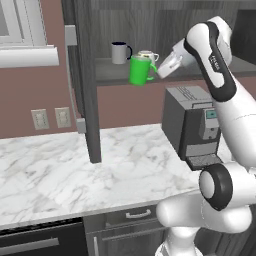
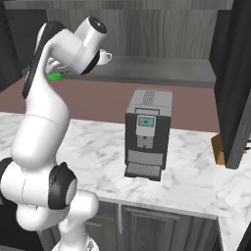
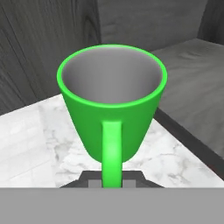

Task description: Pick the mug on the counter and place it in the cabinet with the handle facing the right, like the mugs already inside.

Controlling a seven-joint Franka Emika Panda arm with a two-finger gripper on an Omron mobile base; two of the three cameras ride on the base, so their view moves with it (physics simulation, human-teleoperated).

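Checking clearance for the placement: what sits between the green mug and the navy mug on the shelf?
Nothing; in the left base view the stretch between the green mug and the navy mug is bare.

Lighting was even and diffuse, with no clear source. The counter (image 1: 55, 170) read bright, without glare or hard cast shadows. The cabinet (image 1: 165, 20) interior was dim, its shelf a flat grey. All three renders were soft and low in detail, with jagged edges. In the hand view, the mug (image 3: 112, 105) showed a smoothly shaded grey inside and no lens distortion.
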